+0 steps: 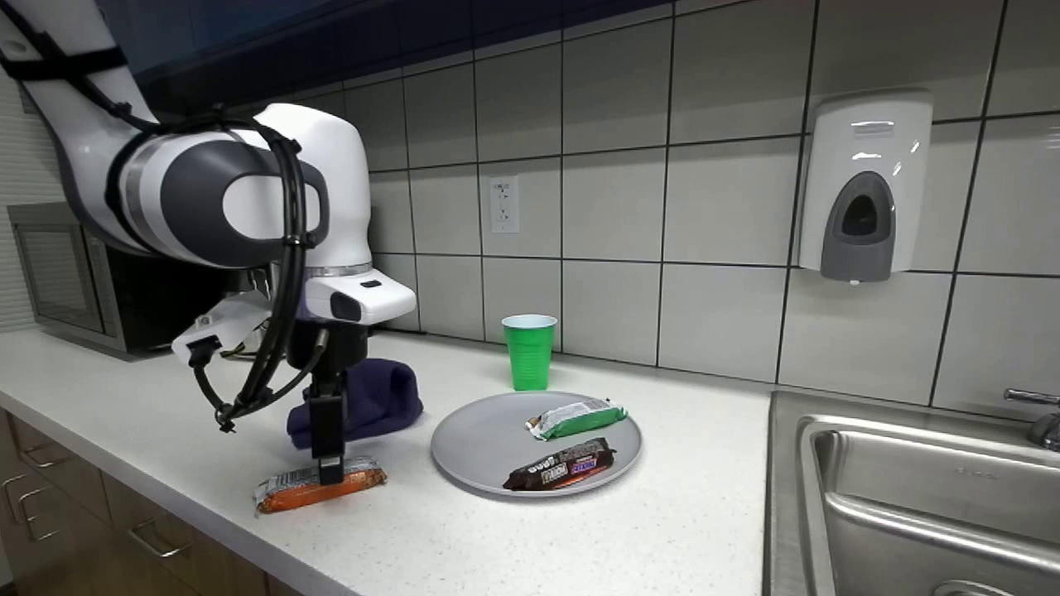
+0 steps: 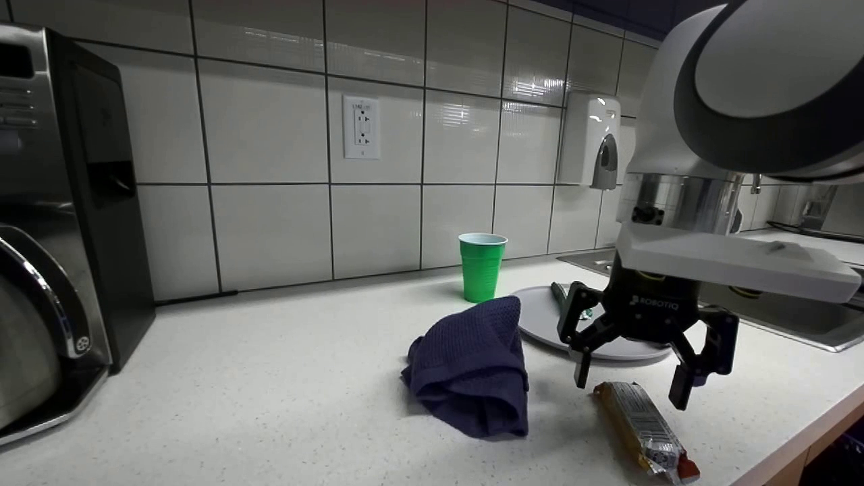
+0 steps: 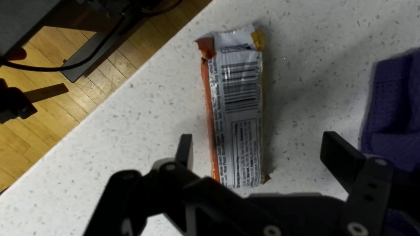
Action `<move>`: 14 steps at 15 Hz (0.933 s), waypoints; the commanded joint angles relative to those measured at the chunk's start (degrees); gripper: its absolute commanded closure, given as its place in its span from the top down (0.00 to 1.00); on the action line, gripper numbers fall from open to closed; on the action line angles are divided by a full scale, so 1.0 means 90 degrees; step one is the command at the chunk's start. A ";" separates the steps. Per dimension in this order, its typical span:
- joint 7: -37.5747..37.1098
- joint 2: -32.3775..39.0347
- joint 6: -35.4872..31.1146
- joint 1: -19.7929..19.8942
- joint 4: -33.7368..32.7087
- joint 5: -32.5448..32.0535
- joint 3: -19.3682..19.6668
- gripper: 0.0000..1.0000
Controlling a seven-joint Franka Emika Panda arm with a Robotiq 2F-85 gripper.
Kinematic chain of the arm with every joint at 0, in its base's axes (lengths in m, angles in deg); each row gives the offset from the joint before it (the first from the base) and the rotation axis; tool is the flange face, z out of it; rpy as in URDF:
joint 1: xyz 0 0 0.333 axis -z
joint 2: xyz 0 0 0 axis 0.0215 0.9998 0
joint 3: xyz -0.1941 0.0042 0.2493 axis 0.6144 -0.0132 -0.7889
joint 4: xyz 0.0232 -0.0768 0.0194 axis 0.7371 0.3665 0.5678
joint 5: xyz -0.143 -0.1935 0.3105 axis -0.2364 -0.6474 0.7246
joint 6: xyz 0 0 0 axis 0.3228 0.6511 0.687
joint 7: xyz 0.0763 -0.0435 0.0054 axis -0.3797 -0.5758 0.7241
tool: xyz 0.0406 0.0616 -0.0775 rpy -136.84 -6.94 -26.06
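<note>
My gripper [image 2: 630, 388] is open and empty, pointing down above an orange-wrapped bar [image 2: 638, 425] on the white counter. In the wrist view the bar [image 3: 239, 114] lies barcode side up, its near end between the spread fingers [image 3: 257, 147], closer to the left finger; neither finger appears to touch it. In an exterior view the fingers [image 1: 331, 476] hide part of the bar [image 1: 294, 495]. A purple cloth [image 2: 472, 371] lies crumpled beside the gripper. A grey plate [image 1: 476, 439] holds a green-wrapped bar [image 1: 580, 419] and a dark brown bar [image 1: 563, 465].
A green cup [image 1: 529, 356] stands behind the plate near the tiled wall. A steel sink [image 1: 816, 513] is beyond the plate, under a soap dispenser [image 1: 865, 182]. A steel and black appliance [image 2: 101, 202] stands at the counter's far end. The counter's front edge [image 3: 98, 108] runs close to the bar.
</note>
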 commanded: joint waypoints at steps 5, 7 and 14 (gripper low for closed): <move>0.0196 -0.0175 0.0119 0.0082 0.0030 0.0026 -0.0052 1.00; 0.0031 -0.0008 0.0016 0.0080 -0.0012 0.0012 -0.0079 1.00; 0.0036 -0.0009 0.0016 0.0080 -0.0012 0.0013 -0.0079 1.00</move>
